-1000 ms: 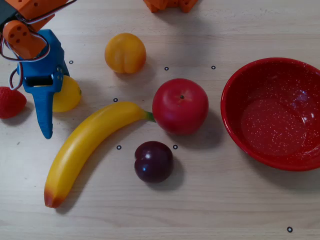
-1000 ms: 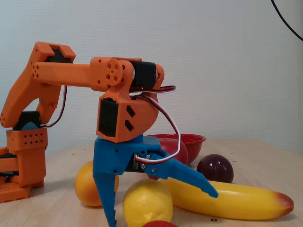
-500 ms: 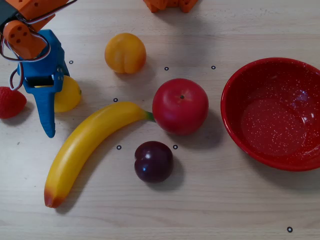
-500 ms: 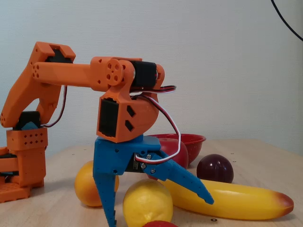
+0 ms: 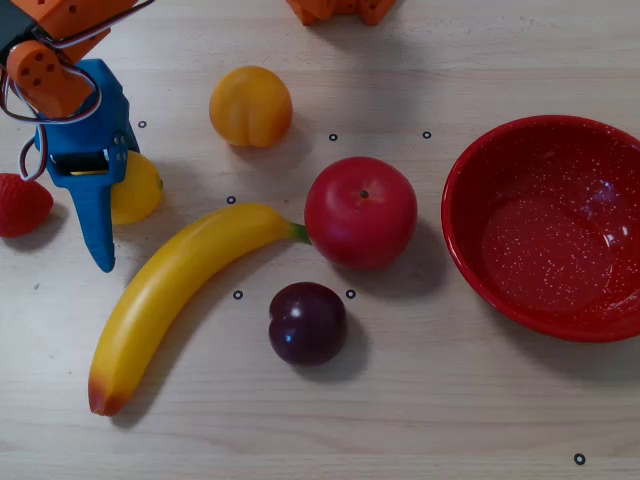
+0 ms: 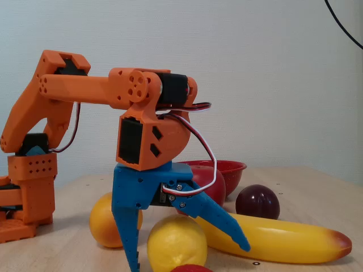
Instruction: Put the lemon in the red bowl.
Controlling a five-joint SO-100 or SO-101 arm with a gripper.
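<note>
Overhead view: your pincer [image 5: 100, 215] straddles the lemon [image 5: 138, 188], jaws apart, nothing lifted; the bowl [image 5: 470, 250] sits empty, well off to its right past the banana [image 5: 170, 290] and apple [image 5: 360, 212]. Grasp, carry and drop all remain.

Fixed view: the lemon [image 6: 177, 242] lies on the pale wooden table [image 6: 306, 187] between the spread fingers, a plain white wall behind.

Overhead view: strawberry [image 5: 20, 204] far left; lemon [image 5: 134, 190] beside it, between gripper [image 5: 110, 215] fingers. Peach [image 5: 250, 106] above banana [image 5: 170, 296]. Apple [image 5: 360, 212] at banana's tip, plum [image 5: 307, 323] below. Bowl [image 5: 470, 260] far right.
</note>
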